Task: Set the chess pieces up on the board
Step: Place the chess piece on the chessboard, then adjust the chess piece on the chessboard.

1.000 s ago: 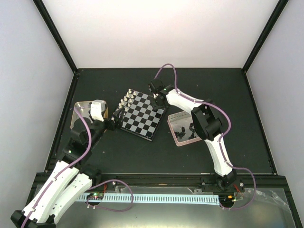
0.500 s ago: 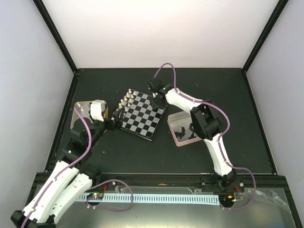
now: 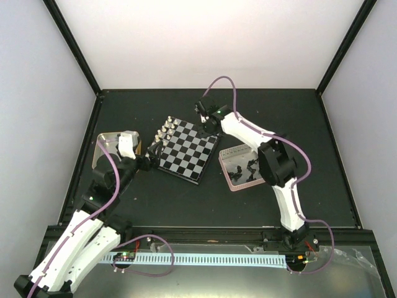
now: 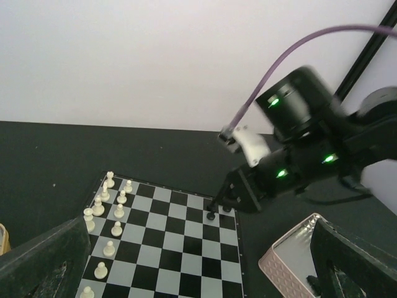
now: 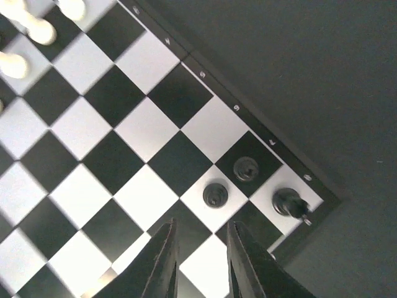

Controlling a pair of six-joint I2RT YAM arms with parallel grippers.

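Several black chess pieces [image 3: 239, 169] wait in the pinkish tin [image 3: 224, 171] just beside the near-right edge of the board [image 3: 186, 152], so most of that side looks undone. The left hand [image 4: 198, 248] sits at the board's left edge, spread wide and empty. Cream-white pieces [image 4: 105, 214] line the board's left side and only three black pieces [image 5: 245, 168] stand at its far corner, with the right hand [image 5: 200, 239] over them, fingers narrowly parted, holding nothing.

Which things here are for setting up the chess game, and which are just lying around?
For the job:
board
black chess pieces
pale chess pieces
pink tin with more black pieces
right hand

Lying about:
purple cable
white slotted strip
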